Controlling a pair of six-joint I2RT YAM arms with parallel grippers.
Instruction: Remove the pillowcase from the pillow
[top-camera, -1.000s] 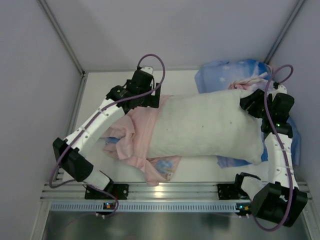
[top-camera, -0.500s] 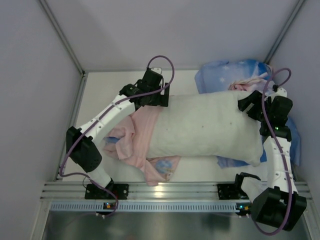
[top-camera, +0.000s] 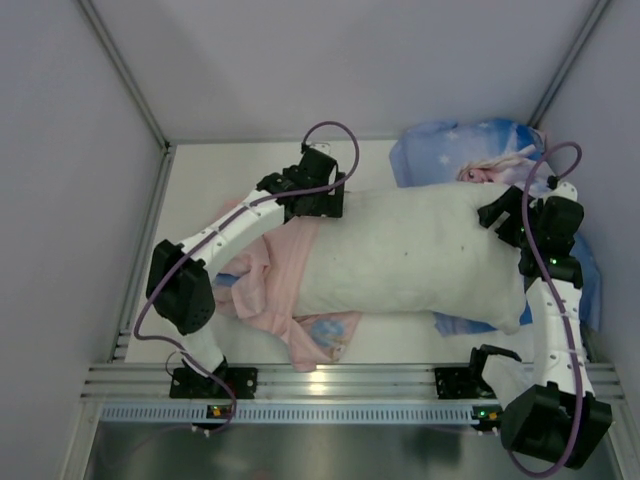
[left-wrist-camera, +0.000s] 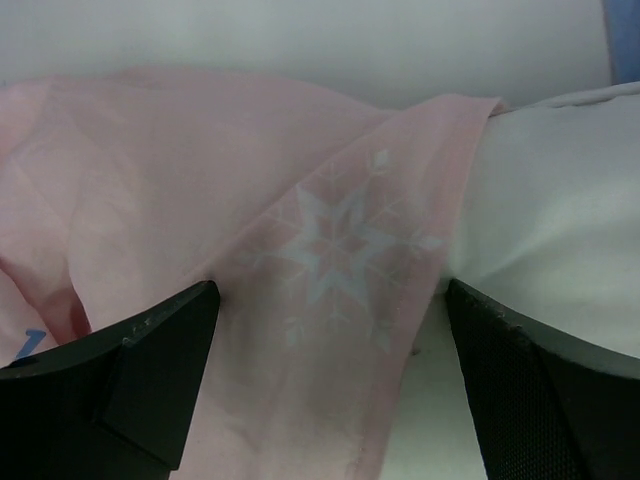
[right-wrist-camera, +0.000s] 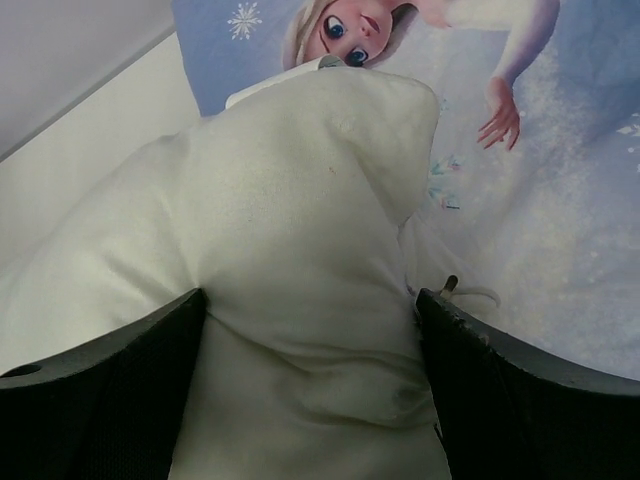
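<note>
The white pillow (top-camera: 410, 250) lies across the table, mostly bare. The pillowcase (top-camera: 270, 275), pink side out with a bit of blue print, is bunched round the pillow's left end. My left gripper (top-camera: 322, 207) sits at the far left corner of the pillow and is open. In the left wrist view its jaws stand wide apart around a fold of the pink pillowcase (left-wrist-camera: 330, 240), with the pillow (left-wrist-camera: 560, 200) to the right. My right gripper (top-camera: 503, 215) is at the pillow's far right corner. In the right wrist view its fingers press into the pillow (right-wrist-camera: 300, 200) from both sides.
A second blue Elsa case (top-camera: 460, 150) lies under and behind the pillow's right end, seen close up as Elsa print (right-wrist-camera: 540, 150). Grey walls close in left, back and right. A metal rail (top-camera: 340, 385) runs along the near edge.
My left arm has swung right along the pillow's far edge, bringing its gripper onto the pink fabric at the pillow's corner. The right gripper and the pillow have barely shifted.
</note>
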